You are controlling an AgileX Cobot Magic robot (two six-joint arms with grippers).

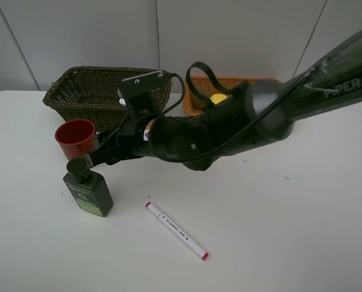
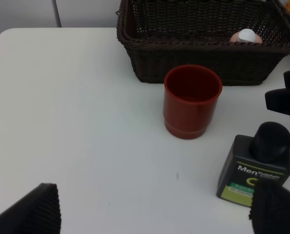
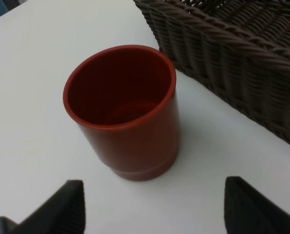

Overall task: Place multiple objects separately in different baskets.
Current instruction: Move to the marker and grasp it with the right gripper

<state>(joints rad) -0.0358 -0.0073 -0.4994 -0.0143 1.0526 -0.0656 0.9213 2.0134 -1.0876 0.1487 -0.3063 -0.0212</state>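
White tabletop point(image 1: 278, 231) fills the scene beneath grey wall panels. The black right arm point(image 1: 241, 121) comes in from the right of the high view and stretches low across the middle, its forearm nearly level with the surface. Its right gripper point(image 1: 95, 153) ends just beside the one red plastic cup point(image 1: 76, 139). In the right wrist view the two black fingers point(image 3: 62, 207) stand apart with the cup ahead of them, untouched, so the jaws are released and grasp nothing. The left arm does not show from above. In its wrist view the left gripper point(image 2: 154, 214) is spread wide, its ribbed pads point(image 2: 35, 209) holding nothing, well back from the cup. The cup is smooth, round and upright, and stands on the table just in front of the dark olive-brown wicker basket point(image 1: 107, 91), one of two rectangular woven baskets. The other, the light orange-tan wicker basket point(image 1: 254, 82), is largely hidden behind the arm, with one yellow lemon point(image 1: 218, 98) showing in it. One pink bottle point(image 2: 246, 36) with a white cap lies inside the dark basket. One dark green squarish bottle point(image 1: 88, 191) with a round black cap stands near the cup. One white marker point(image 1: 176, 230) with red ends lies flat on the table, apart from the bottle.
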